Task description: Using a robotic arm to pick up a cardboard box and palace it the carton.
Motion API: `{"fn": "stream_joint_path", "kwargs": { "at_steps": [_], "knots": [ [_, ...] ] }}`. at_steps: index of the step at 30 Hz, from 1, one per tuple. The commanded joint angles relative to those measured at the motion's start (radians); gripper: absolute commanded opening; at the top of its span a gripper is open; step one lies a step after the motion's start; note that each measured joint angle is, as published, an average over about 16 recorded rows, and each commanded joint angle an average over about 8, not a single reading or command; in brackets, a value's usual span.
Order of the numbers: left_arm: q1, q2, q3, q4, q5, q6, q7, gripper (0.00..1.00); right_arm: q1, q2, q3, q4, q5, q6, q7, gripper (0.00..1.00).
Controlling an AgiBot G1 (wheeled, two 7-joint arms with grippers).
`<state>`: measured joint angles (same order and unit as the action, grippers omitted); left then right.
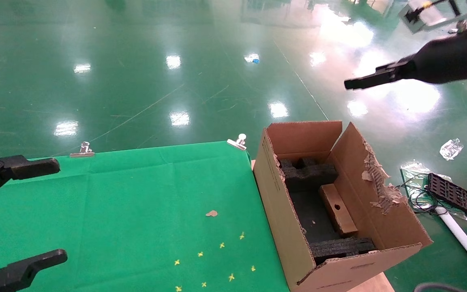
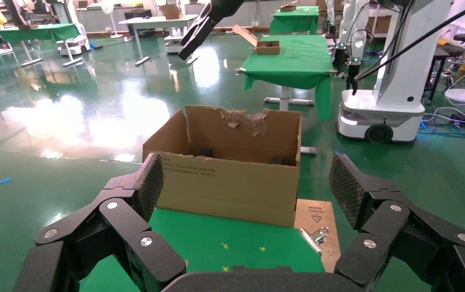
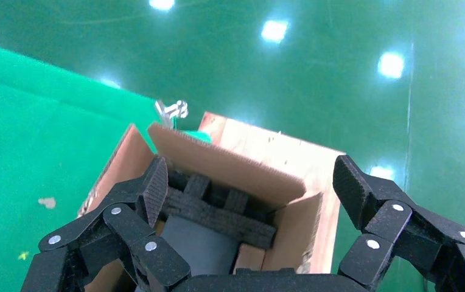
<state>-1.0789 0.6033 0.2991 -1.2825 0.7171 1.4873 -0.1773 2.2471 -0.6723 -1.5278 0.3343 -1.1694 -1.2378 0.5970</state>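
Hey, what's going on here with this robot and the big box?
The small cardboard box already lies inside the carton, between the black foam inserts. The right gripper is open and empty, raised above the carton. The left gripper is also open and empty, parked over the green table. So the placing looks done.
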Motion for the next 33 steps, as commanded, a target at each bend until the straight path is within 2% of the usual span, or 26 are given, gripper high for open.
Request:
{"fn": "stream_joint_path", "kwargs": {
  "at_steps": [1, 7, 33],
  "knots": [
    [0.000, 0.000, 0.000, 0.000, 0.000, 0.000, 0.000, 1.00, 0.008, 0.016, 0.010, 0.016, 0.014, 0.006, -0.012, 1.00],
    [0.000, 0.000, 0.000, 0.001, 0.000, 0.000, 0.000, 1.00, -0.072, 0.022, 0.097, 0.084, 0.046, -0.011, -0.040, 1.00],
    [-0.001, 0.000, 0.002, 0.001, -0.001, 0.000, 0.001, 1.00, -0.602, 0.041, 0.652, 0.501, 0.235, -0.130, -0.218, 1.00]
  ]
}}
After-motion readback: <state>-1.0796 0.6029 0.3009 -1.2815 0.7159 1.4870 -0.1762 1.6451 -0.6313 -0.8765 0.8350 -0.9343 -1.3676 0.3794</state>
